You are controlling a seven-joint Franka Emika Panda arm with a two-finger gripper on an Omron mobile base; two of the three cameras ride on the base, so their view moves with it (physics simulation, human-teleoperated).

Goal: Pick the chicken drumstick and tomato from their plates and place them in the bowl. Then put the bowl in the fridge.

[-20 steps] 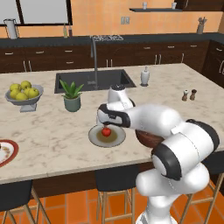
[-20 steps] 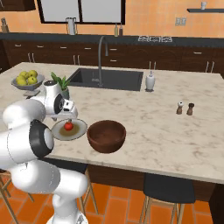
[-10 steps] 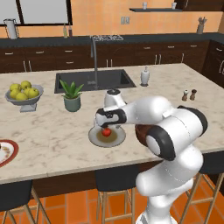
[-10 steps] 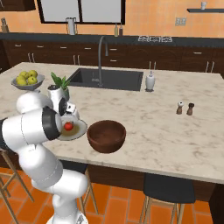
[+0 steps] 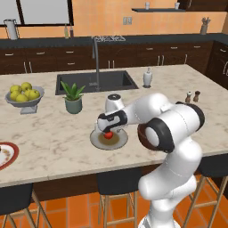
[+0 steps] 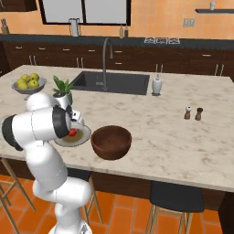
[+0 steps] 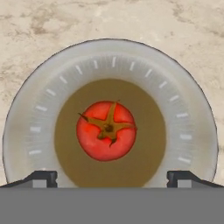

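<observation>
So the tomato (image 7: 106, 130) is sitting dead centre on the brownish middle of the grey-rimmed plate (image 7: 192, 131), stem side up, and I'm hovering the gripper (image 5: 108, 129) right over it. In the hand view the two finger tips are poking up far apart, one on each side, with the tomato between them but not touching either one, so the jaws are spread wide and pinching nothing. I'm reading this as lining up the first pick, not actually grabbing.

Progress-wise, I'm basically at the start. The bowl (image 6: 111, 142) is sitting just beside the plate on the island counter (image 6: 183, 141), and in the right base view it's looking empty as far as I can see into it. The red-rimmed plate (image 5: 6, 154) is way off at the counter's left edge in the left base view; something pale is lying on it, too small for me to call it the drumstick.

What I'm still facing: dropping down and closing on the tomato, carrying it to the bowl, getting the drumstick in too, then hauling the bowl to the fridge.
</observation>
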